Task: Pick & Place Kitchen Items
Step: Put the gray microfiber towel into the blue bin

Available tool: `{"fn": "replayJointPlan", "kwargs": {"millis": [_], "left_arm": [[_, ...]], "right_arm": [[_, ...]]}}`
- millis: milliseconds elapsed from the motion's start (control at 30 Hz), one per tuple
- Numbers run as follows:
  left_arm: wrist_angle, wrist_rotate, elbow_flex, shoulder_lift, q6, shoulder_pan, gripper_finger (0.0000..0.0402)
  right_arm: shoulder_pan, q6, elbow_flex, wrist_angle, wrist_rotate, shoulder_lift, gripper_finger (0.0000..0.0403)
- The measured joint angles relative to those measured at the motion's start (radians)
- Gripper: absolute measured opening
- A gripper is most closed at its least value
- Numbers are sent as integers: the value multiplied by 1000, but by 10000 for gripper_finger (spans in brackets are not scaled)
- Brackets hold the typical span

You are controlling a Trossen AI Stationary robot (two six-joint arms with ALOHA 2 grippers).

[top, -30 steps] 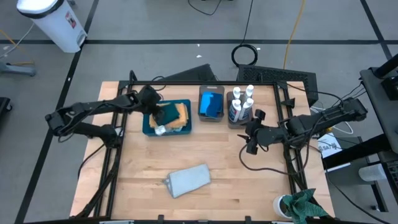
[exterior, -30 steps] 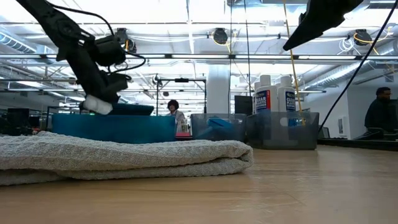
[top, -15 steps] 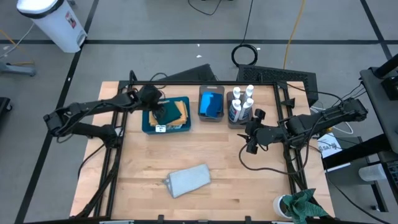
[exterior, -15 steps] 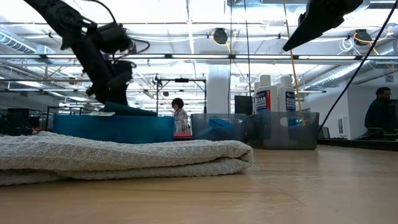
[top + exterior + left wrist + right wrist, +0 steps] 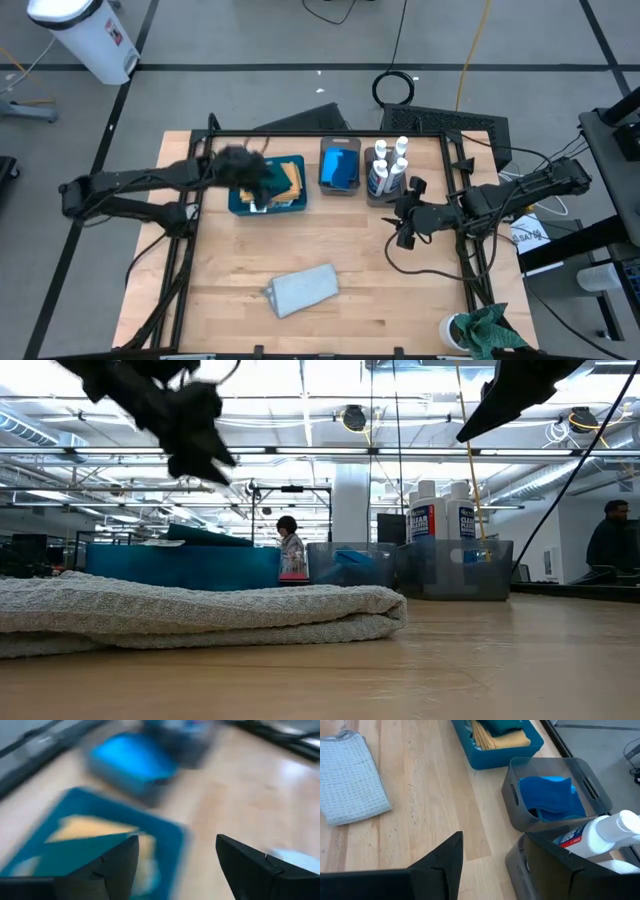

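My left gripper [image 5: 262, 182] hangs open and blurred above the flat teal tray [image 5: 236, 206], with nothing between its fingers [image 5: 177, 865]. In the tray lie a dark teal cloth [image 5: 502, 726], a mustard cloth [image 5: 495, 740] and a small white item [image 5: 258, 206] by the near wall. A folded pale grey cloth [image 5: 303, 290] lies flat on the table near the front edge. My right gripper [image 5: 404, 216] waits open in the air near the bin of white bottles [image 5: 388, 168].
A grey bin with blue sponges [image 5: 340, 165] stands between the tray and the bottle bin. A green-leaved plant in a white pot sits at the near right corner. Bare wood [image 5: 380, 270] lies around the grey cloth. People [image 5: 292, 550] stand in the room beyond.
My left gripper has opened and let go of the small white item, which now lies in the tray by its near wall. The gripper has then risen well clear of the tray and is still moving. My right arm has kept still.
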Motion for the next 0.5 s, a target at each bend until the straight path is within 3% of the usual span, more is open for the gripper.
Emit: {"fn": "replayJointPlan", "kwargs": {"millis": [233,367,500], "left_arm": [[153,-112,1,78,-146,-452,271],[260,-126,1,196,-188,-637,271],[480,-158,1,375,-187,-774,271]], "right_arm": [[0,19,0,22,1,0,180],[0,26,0,60,2,0,180],[0,18,0,108,0,0,180]]}}
